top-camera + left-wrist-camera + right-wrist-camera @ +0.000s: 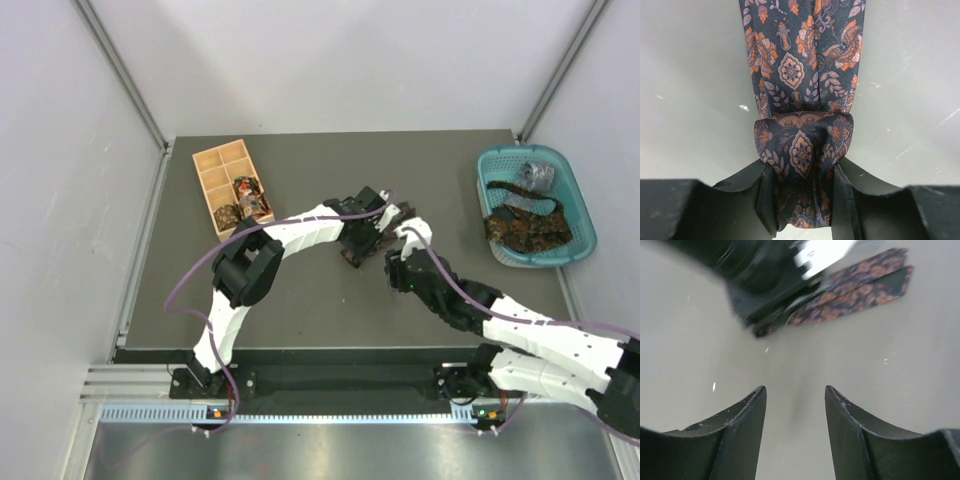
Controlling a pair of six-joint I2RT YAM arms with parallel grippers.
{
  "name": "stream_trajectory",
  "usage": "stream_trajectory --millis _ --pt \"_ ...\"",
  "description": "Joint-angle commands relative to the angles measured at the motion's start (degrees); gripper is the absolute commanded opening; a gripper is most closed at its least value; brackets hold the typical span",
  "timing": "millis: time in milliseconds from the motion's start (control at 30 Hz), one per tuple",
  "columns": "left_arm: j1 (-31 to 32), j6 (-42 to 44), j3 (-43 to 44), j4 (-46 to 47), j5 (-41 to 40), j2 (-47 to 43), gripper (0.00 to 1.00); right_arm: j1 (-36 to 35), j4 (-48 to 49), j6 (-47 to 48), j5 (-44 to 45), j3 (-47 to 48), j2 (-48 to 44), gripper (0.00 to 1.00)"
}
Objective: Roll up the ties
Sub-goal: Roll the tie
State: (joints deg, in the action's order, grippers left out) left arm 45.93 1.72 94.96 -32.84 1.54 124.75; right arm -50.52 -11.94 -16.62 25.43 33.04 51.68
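Note:
A dark paisley tie (802,55) with orange and tan motifs lies flat on the grey table and runs away from my left gripper (802,170). Its near end is folded into a small roll (802,145), and the left gripper is shut on that roll, fabric filling the gap between the fingers (747,182). From above, this tie (352,258) sits mid-table under the left gripper (355,248). My right gripper (795,390) hovers open well above bare table, nothing between its fingers. The tie's flat strip (860,285) lies ahead of it.
A tan wooden compartment box (215,175) at the back left holds rolled ties (247,197). A teal basket (587,218) at the right holds loose ties, one dark speckled (525,228) and one grey (535,175). Both arms meet mid-table.

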Motion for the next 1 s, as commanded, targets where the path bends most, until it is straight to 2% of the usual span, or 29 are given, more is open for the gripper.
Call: stream_trajectory --millis 0,133,200,367,733,967 --pt "-2.51 1.98 -1.18 -12.42 -3.47 6.47 0.40 -5.71 -2.12 3.69 4.44 5.27 4.29 0.51" --pt "-2.51 1.10 -1.35 -14.35 -2.25 4.98 0.40 -16.06 -2.29 5.20 13.38 8.88 12.45 0.53" --pt "-2.51 0.66 -1.18 -15.75 -1.80 4.80 0.40 -18.98 -2.47 6.51 15.69 10.81 15.71 0.53" --pt "-2.43 -0.05 0.05 -20.15 -1.80 5.68 0.38 -24.61 -7.30 9.49 22.63 21.35 31.70 0.54" --pt "-2.51 -1.10 4.88 -29.11 -1.90 7.53 0.38 -24.18 -20.48 16.18 36.25 48.25 64.03 0.61" --pt "-2.51 -1.63 6.90 -35.26 -2.07 9.46 0.38 -20.85 -28.57 16.01 41.19 58.45 74.44 0.62"
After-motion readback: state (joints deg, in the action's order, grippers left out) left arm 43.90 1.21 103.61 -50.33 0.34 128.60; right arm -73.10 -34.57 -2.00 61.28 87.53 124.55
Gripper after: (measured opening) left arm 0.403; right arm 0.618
